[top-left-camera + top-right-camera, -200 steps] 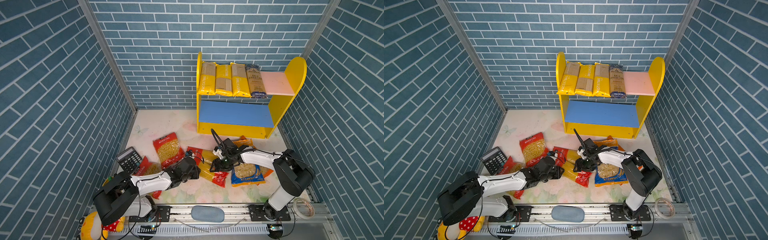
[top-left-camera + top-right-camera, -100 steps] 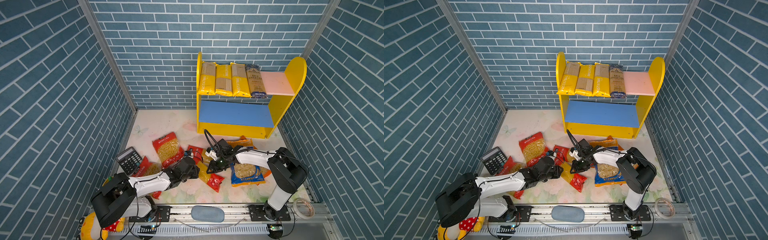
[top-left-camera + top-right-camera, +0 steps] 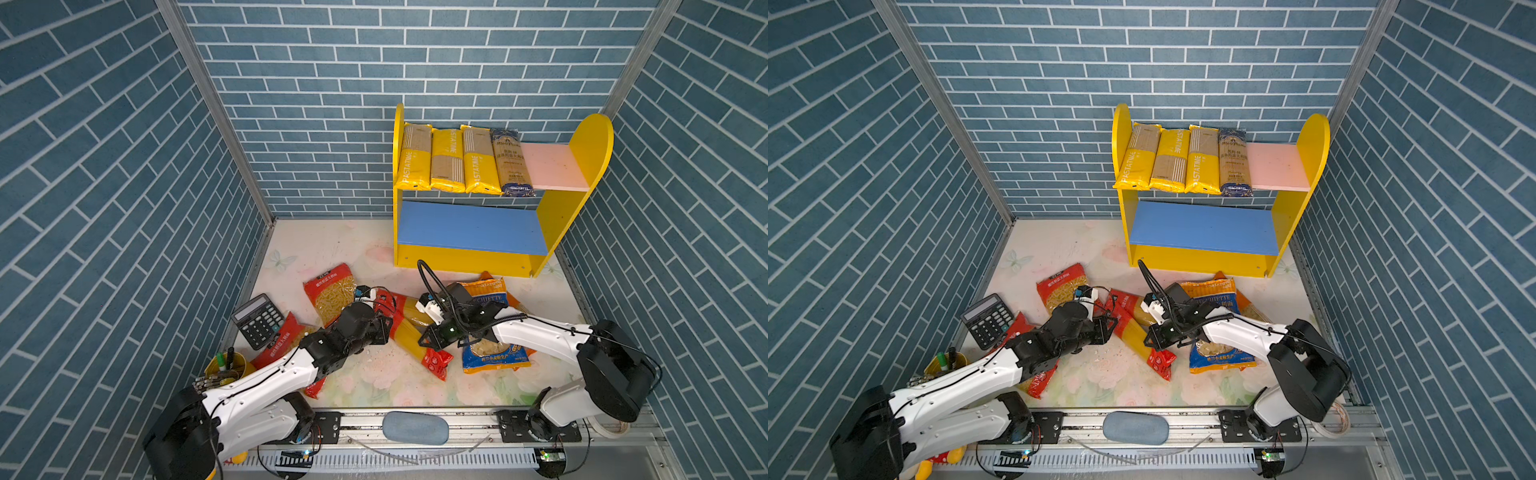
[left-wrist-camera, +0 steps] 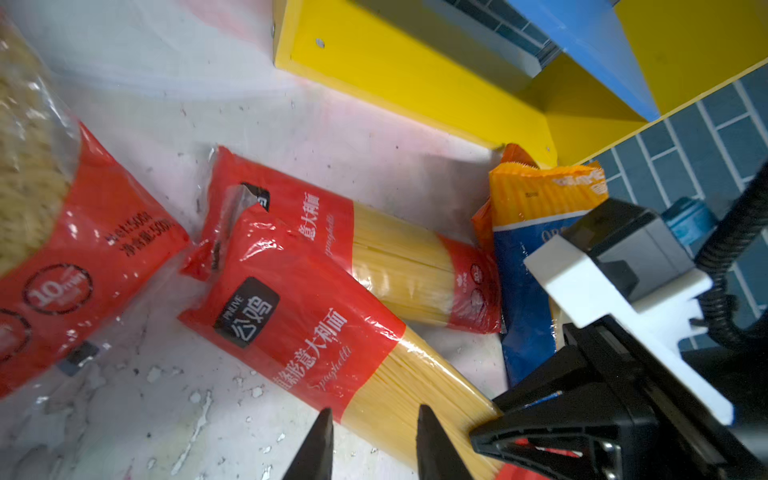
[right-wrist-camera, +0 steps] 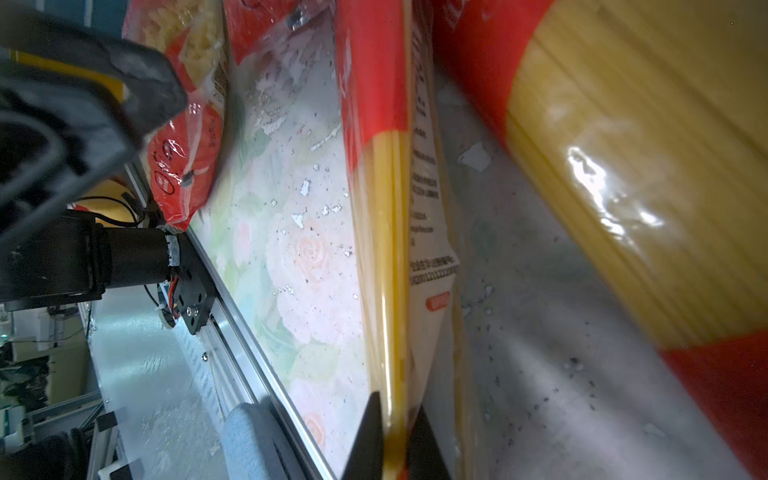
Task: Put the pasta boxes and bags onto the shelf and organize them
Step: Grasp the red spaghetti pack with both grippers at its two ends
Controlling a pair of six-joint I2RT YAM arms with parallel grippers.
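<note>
Pinching edge of nearer red spaghetti bag, right gripper was clamped on it, mid-floor, well short of shelf. Left gripper stood apart-jawed, empty, just beside same bag. Step: pickup. Next, I judged: lift clear, carry far to shelf's free top-right spot.

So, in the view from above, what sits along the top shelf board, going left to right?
Along it: first yellow pasta pack, second yellow pasta pack, third yellow pasta pack, dark blue spaghetti pack, bare pink board.
</note>
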